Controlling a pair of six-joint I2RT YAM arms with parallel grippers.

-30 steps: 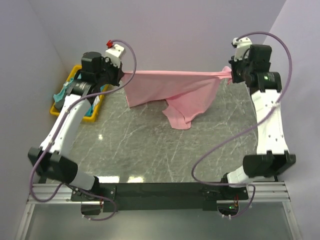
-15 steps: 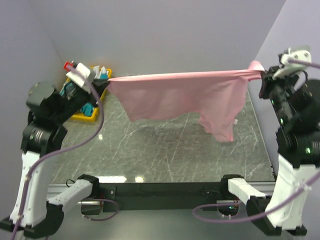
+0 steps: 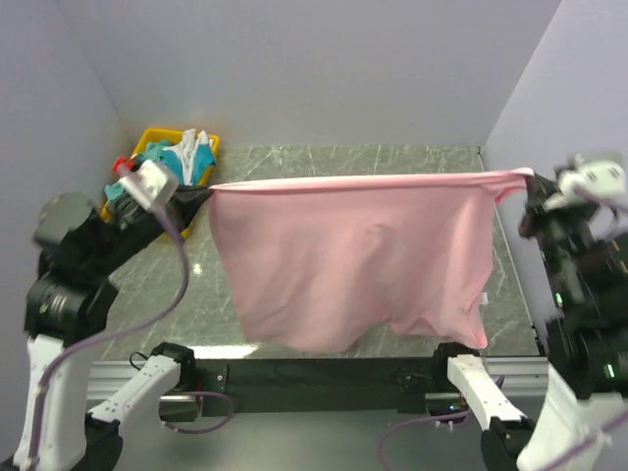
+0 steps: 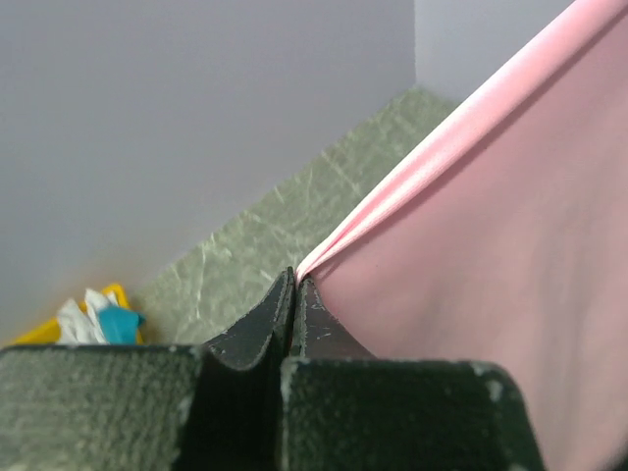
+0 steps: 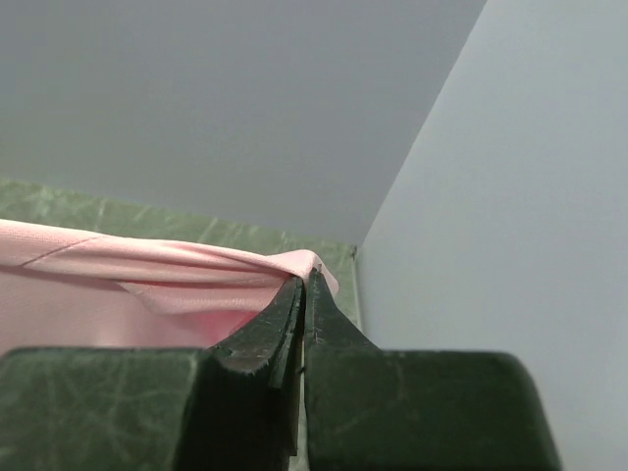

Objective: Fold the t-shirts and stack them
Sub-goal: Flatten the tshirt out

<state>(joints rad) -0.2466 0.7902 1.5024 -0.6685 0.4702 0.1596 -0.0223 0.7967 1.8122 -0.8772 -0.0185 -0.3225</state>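
Note:
A pink t-shirt (image 3: 353,260) hangs stretched in the air between both arms, its top edge taut and its lower part drooping toward the near edge. My left gripper (image 3: 201,189) is shut on the shirt's left corner; in the left wrist view the jaws (image 4: 295,280) pinch the pink cloth (image 4: 491,226). My right gripper (image 3: 525,182) is shut on the right corner; in the right wrist view the jaws (image 5: 306,280) pinch the pink cloth (image 5: 147,260). The shirt is held high above the table.
A yellow bin (image 3: 162,147) holding teal and white clothes stands at the far left of the grey marble table (image 3: 392,162). It also shows in the left wrist view (image 4: 93,319). Walls close in on the left, back and right.
Both arms have risen and pulled toward the near edge. The shirt has been raised higher and now hangs spread wide and lower in the view.

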